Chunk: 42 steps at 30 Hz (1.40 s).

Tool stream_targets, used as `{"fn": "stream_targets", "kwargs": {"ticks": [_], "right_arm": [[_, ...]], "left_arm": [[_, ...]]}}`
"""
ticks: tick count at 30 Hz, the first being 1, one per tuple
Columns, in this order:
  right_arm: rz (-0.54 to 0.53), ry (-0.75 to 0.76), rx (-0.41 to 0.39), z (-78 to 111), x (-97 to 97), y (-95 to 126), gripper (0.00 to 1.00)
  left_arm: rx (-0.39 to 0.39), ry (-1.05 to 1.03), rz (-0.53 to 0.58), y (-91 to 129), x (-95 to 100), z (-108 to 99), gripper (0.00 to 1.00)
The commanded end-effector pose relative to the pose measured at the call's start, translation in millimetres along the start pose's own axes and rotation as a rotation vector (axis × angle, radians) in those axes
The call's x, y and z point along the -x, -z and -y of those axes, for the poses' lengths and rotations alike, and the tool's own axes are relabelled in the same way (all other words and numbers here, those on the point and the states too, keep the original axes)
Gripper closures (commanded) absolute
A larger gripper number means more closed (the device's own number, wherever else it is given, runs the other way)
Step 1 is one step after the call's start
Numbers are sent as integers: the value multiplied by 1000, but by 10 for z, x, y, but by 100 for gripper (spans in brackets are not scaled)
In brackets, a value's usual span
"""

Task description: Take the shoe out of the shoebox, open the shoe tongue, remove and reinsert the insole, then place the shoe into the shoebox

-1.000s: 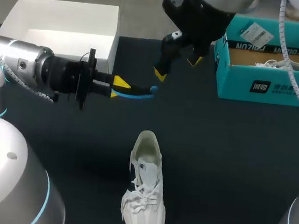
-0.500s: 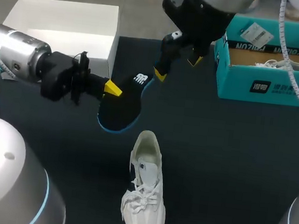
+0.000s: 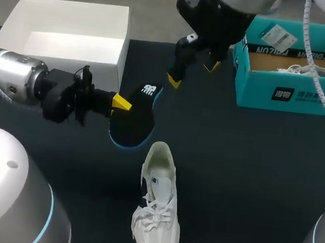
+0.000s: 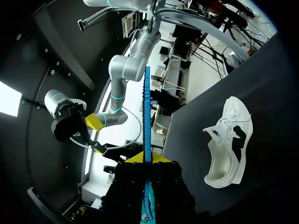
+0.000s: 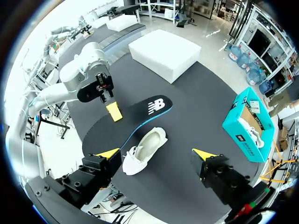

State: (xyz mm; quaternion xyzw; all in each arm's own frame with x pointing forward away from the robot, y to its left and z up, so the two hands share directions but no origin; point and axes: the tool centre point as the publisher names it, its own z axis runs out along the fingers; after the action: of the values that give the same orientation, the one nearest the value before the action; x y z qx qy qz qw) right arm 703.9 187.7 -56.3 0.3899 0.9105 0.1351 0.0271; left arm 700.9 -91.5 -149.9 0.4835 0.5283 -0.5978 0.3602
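The left gripper point(image 3: 122, 102) pinches the black insole point(image 3: 134, 118) by one long edge, just beyond the heel opening of the white shoe point(image 3: 157, 206). The shoe lies on the dark bench point(image 3: 251, 167), toe toward the robot, and the insole's long axis slants across that line. The right gripper point(image 3: 192, 72) hangs spread and empty, farther off. The white shoebox point(image 3: 70, 4) stands well apart from the shoe.

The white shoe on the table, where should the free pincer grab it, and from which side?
Probably best: grip the shoe across its heel collar, coming from above with the open right pincer. It stands sole down, opening up, and the heel is narrow. The left pincer holds the insole.
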Motion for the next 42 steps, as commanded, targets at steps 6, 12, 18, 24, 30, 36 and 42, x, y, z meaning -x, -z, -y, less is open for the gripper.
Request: {"fn": "stream_targets", "kwargs": {"ticks": [6,12,18,24,30,36,42], "right_arm": [[-1,-1,-1,-4,5,-9,0],[-1,-1,-1,-4,5,-9,0],[-1,-1,-1,-4,5,-9,0],[-1,-1,-1,-4,5,-9,0],[-1,-1,-1,-4,5,-9,0],[-1,-1,-1,-4,5,-9,0],[-1,-1,-1,-4,5,-9,0]], "left_arm": [[5,-1,1,-7,-1,16,100],[-28,-297,-56,-6,220,21,100],[-41,-384,-138,91,106,7,100],[14,-461,-142,148,45,27,100],[120,-508,-98,121,95,17,100],[199,-549,-127,2,126,-8,100],[239,-576,-152,-57,159,-49,100]]}}
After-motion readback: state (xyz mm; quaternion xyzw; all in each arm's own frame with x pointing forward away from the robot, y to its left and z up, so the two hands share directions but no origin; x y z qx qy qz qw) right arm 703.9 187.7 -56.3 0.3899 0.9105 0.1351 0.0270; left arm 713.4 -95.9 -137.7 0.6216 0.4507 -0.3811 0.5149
